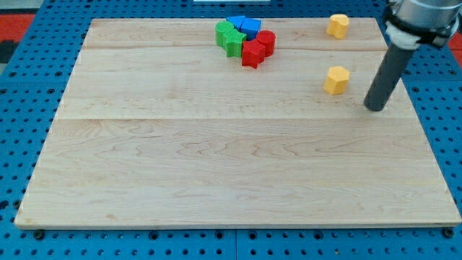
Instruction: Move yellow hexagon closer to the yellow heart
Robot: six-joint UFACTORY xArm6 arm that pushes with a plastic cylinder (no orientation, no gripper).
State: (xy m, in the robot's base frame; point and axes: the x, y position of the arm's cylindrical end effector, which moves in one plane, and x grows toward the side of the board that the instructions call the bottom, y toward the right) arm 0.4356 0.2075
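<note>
Two yellow blocks lie at the view's upper right. One yellow block (337, 25) sits near the board's top edge and looks like the heart. The other yellow block (336, 79) lies below it and looks like the hexagon. They are apart, roughly one above the other. My tip (375, 108) rests on the board to the right of and slightly below the lower yellow block, with a small gap between them. The dark rod rises from it towards the view's top right.
A tight cluster sits at the top centre of the wooden board (216, 166): green blocks (229, 36), blue blocks (245, 25) and red blocks (258, 49). A blue pegboard (22, 108) surrounds the board.
</note>
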